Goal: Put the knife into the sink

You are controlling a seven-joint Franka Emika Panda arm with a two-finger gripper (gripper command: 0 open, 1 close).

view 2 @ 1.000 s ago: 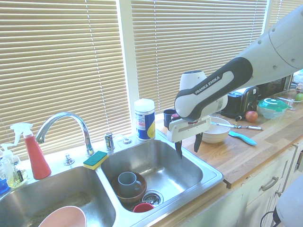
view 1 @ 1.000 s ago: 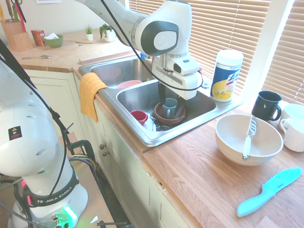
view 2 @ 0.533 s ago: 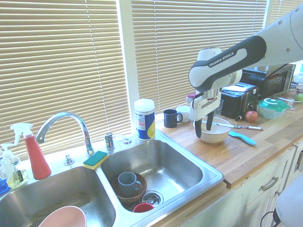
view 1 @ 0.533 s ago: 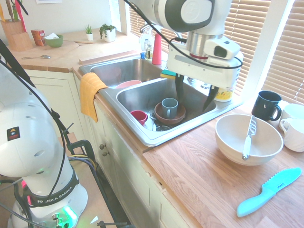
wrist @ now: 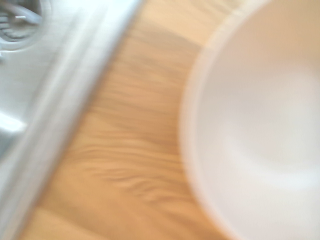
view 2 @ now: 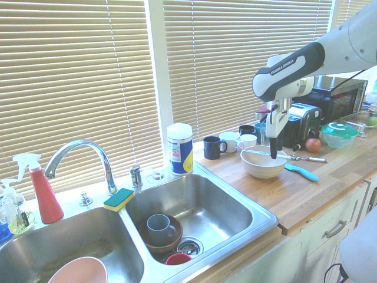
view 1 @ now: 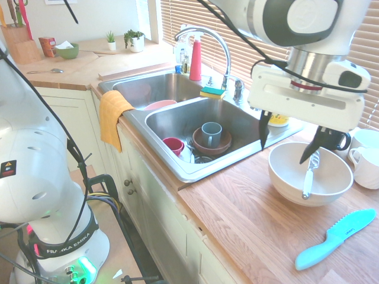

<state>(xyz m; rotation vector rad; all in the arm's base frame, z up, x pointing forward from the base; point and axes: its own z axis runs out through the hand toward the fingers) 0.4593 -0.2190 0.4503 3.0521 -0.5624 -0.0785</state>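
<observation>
First exterior view: the white two-finger gripper (view 1: 283, 154) spreads its fingers wide, nothing between them, over the left side of the round off-white bowl (view 1: 279, 177). And there's the slim white-handled knife (view 1: 308, 180) with the slotted metal end, lying across that bowl! Light and stiff, probably, its smooth handle perhaps slippery; mid-handle looks the place to pinch.

Second exterior view: the knife lies over the bowl, right of the stainless steel two-basin sink (view 2: 262, 219).

Wrist view: blurred bowl and sink edge, no knife showing.
</observation>
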